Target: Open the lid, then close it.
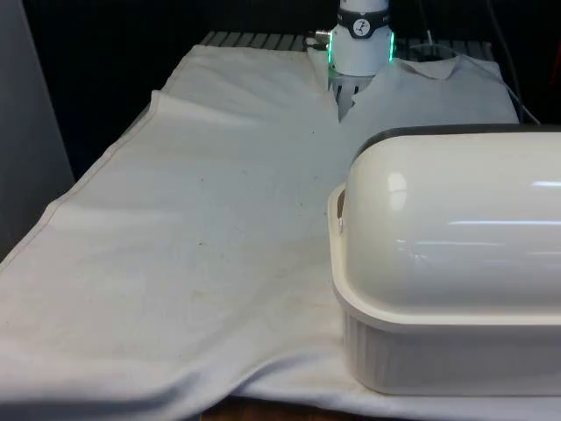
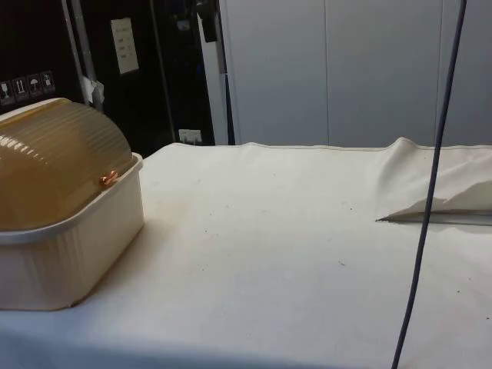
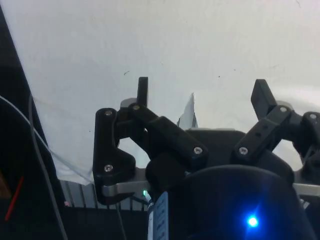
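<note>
A cream bread box [image 1: 456, 342] stands at the near end of the table on the front view's right, its domed lid [image 1: 456, 228] down over the ribbed base. In the side view the box [image 2: 69, 254] sits at the left, with the ribbed lid [image 2: 54, 169] closed and a small copper pivot [image 2: 108, 179] at its end. In the wrist view my gripper [image 3: 202, 95] hangs open above bare white cloth, its two black fingers [image 3: 143, 92] wide apart with nothing between them. The gripper is well away from the box.
The white cloth [image 1: 193, 246] covers the table, with a slit and raised folds [image 1: 342, 105] by the robot's base [image 1: 362, 39]. A dark cable [image 2: 427, 200] hangs down in the side view in front of a cloth ridge [image 2: 438, 177].
</note>
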Action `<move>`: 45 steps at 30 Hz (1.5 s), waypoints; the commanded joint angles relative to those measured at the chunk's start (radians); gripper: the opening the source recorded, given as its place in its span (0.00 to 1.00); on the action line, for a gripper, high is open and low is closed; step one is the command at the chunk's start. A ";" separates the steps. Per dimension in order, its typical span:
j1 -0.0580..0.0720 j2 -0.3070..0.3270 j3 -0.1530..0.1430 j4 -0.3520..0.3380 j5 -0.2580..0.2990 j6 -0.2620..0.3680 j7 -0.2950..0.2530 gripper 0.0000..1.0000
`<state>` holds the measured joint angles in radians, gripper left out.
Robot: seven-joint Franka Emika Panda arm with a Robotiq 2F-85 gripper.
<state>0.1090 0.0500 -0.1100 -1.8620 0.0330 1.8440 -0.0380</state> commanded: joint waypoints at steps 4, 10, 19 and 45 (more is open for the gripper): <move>0.003 -0.008 0.007 -0.008 -0.013 0.007 0.014 1.00; 0.005 -0.007 0.013 -0.006 -0.015 0.006 0.018 1.00; 0.005 -0.008 0.016 -0.007 -0.011 0.008 0.017 0.94; 0.008 -0.043 0.029 -0.055 0.005 0.073 0.011 0.00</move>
<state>0.1150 0.0170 -0.0830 -1.9040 0.0320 1.8930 -0.0280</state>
